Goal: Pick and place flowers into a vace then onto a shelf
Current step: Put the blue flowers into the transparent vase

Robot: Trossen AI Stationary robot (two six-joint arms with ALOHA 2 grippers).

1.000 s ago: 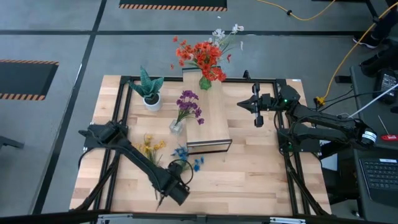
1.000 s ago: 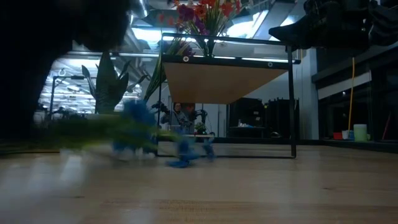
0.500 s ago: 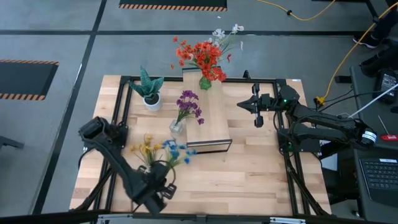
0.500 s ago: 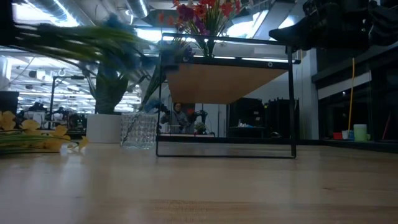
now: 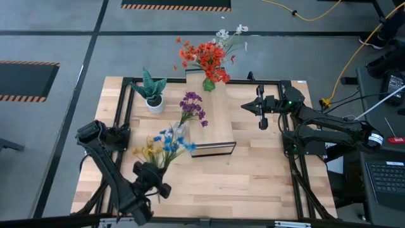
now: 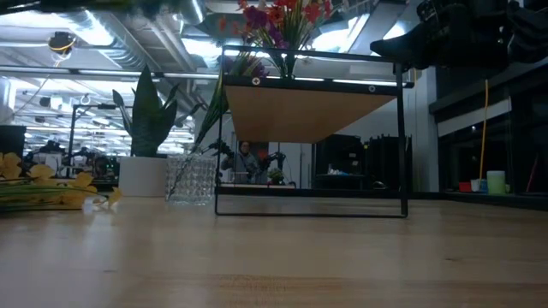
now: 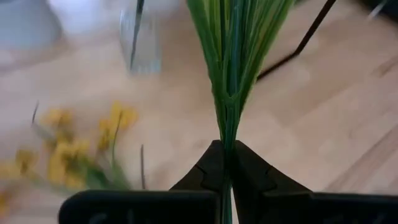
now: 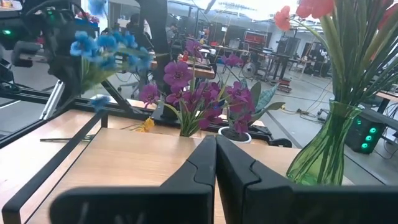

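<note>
left gripper: at 7 o'clock on the table, clenched on the blue flowers' bundled stems.
blue flowers: lifted, heads over the glass vase holding the purple flowers, just beside the shelf.
handling: you've got a light, floppy, top-heavy bunch; keep your hold low on the stem bundle, where it's stiffest.
right gripper: waiting at 2 o'clock, fingers pressed together on nothing.
yellow flowers: lying on the table.
views: low view misses the blue bunch; left wrist view shows your grip.
</note>
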